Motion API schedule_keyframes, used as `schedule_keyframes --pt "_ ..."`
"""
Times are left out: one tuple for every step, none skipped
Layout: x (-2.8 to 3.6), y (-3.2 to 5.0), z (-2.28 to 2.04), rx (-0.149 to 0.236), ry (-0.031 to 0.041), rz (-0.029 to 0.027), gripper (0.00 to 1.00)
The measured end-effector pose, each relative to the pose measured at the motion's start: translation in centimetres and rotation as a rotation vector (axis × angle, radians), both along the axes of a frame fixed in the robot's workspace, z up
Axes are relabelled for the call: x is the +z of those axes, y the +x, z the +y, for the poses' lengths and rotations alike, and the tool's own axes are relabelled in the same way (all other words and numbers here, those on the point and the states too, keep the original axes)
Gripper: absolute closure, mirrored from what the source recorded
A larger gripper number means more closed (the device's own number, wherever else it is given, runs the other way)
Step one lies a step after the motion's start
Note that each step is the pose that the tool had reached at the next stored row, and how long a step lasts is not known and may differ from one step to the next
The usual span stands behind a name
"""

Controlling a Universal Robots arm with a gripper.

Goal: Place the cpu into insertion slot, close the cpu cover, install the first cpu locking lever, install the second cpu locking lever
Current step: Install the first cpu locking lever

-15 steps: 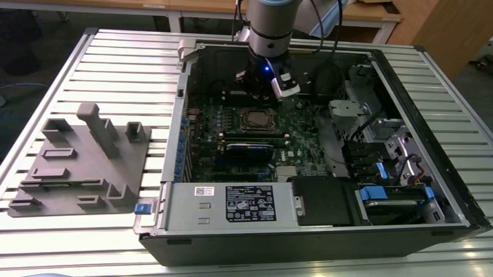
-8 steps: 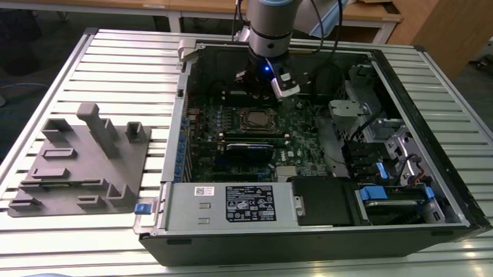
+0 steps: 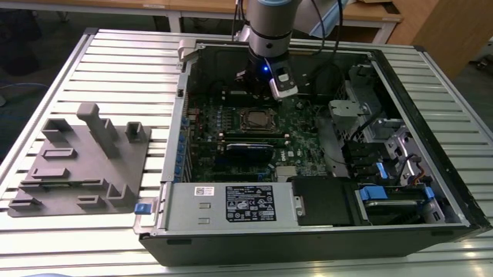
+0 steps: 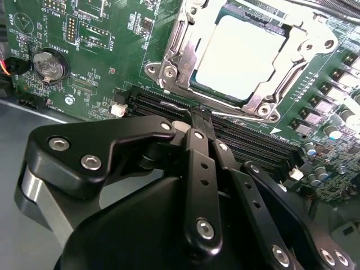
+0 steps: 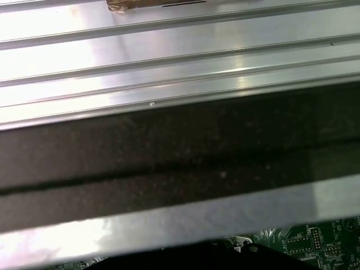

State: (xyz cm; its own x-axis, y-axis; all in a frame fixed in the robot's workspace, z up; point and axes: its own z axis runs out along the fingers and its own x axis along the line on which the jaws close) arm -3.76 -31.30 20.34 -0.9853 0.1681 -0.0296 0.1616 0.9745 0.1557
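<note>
Jaws are pressed together with nothing between them that I can see. The gripper point(image 4: 201, 115) tips hang just over the long black memory slots point(image 4: 253, 140), right beside the socket. The cpu point(image 4: 239, 56) is already sitting in the insertion slot point(image 3: 257, 120), mid green board point(image 4: 107, 73). The cpu cover point(image 4: 185, 34) looks folded down flat around it, with the silver face showing through the cut-out. So I'd guess we're at the locking levers stage, which calls for a fine push with closed tips on a thin rod, not a grab. Honestly can't tell whether either lever is latched, since they get lost in the shiny frame. The gripper's own bulk blocks the near part of the board in the second wrist view. In the exterior view the arm point(image 3: 269, 23) stands over the far side of the case point(image 3: 308, 248) and covers the board's far edge. The first wrist view gives ribbed worktop point(image 5: 169, 50) and a dark case wall.
</note>
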Motion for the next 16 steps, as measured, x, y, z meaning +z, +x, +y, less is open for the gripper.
schedule_keyframes --pt "0.0 0.0 0.0 0.0 0.0 -0.0001 0.89" --pt "0.0 -0.01 0.0 -0.001 0.0001 -0.0006 0.89" --pt "-0.01 -0.01 0.0 -0.005 0.0 -0.0009 0.89" --pt "-0.01 -0.01 0.0 -0.017 0.0 -0.0009 0.89" --pt "-0.02 -0.01 0.0 -0.029 0.0 -0.0009 0.89" --pt "-0.02 -0.01 0.0 -0.041 0.0 -0.0009 0.89" --pt "-0.02 -0.01 0.0 -0.047 0.0 -0.0008 0.89" --pt "-0.02 -0.01 0.0 -0.048 0.0 -0.0008 0.89" --pt "-0.02 -0.01 0.0 -0.048 0.0 -0.0009 0.89" --pt "-0.02 -0.01 0.0 -0.048 0.0 -0.0009 0.89" --pt "-0.02 -0.01 0.0 -0.048 0.0 -0.0009 0.89" --pt "-0.02 -0.01 0.0 -0.05 0.0 -0.0009 0.89" --pt "-0.02 -0.02 0.0 -0.062 -0.0002 -0.0009 0.89" --pt "-0.02 -0.01 0.01 -0.079 -0.0004 -0.0008 0.89" --pt "-0.02 -0.01 0.01 -0.095 -0.0005 -0.0009 0.89" --pt "-0.02 -0.01 0.02 -0.11 -0.0009 -0.0009 0.89"
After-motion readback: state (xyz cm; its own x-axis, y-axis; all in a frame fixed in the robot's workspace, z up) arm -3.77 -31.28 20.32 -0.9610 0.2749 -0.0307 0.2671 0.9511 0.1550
